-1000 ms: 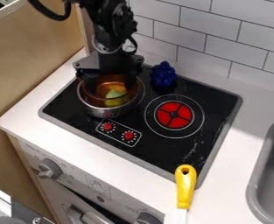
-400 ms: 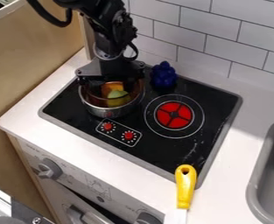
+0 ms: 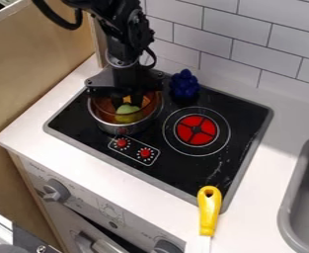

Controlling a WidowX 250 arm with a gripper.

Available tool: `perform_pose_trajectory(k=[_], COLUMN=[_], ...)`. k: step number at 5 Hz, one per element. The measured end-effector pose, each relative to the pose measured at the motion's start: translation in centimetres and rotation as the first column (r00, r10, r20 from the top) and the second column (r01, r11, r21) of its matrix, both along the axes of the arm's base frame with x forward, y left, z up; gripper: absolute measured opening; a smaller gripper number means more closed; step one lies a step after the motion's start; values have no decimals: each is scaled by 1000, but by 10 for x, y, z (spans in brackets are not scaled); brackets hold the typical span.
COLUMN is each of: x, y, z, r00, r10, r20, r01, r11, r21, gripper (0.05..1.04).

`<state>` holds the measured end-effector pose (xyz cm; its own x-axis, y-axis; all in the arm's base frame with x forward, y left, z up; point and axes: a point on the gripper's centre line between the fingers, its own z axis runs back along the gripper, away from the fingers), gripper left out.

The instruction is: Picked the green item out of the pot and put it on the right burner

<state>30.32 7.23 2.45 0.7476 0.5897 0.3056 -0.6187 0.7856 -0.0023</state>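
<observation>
The black gripper (image 3: 127,103) hangs down into the pot at the stove's upper left. Its two fingers stand close together on either side of the top of the green item (image 3: 127,116), shut on it. That item is yellow-green and rests low inside the pot (image 3: 119,128), a metal one with a clear amber-looking upper wall. To the pot's right lies the right burner (image 3: 196,130), a red disc with a black cross and white rings, with nothing on it.
A dark blue, bumpy object (image 3: 184,84) stands behind the burner, right of the pot. At the front right edge of the stove (image 3: 183,173) lies a yellow-handled utensil (image 3: 209,210). The grey sink (image 3: 301,197) is at the far right, and a tiled wall runs behind.
The gripper's fingers, wide apart in the pot shortly before, have drawn together around the green item. The arm has shifted slightly since the first frame. The item remains in the pot.
</observation>
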Motion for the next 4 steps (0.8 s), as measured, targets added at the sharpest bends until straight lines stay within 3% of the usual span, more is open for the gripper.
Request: perform_pose_trajectory(k=[2, 3, 4], x=[-2, -1, -1], y=[-4, -4, -7], z=[12, 37, 47], r00=[998, 997, 995], r10=[28, 18, 9], r20=[-60, -72, -103], r01=[-28, -19, -9], r11=[1000, 1000, 1000], r21=[-7, -5, 3], gripper=[192, 191, 191])
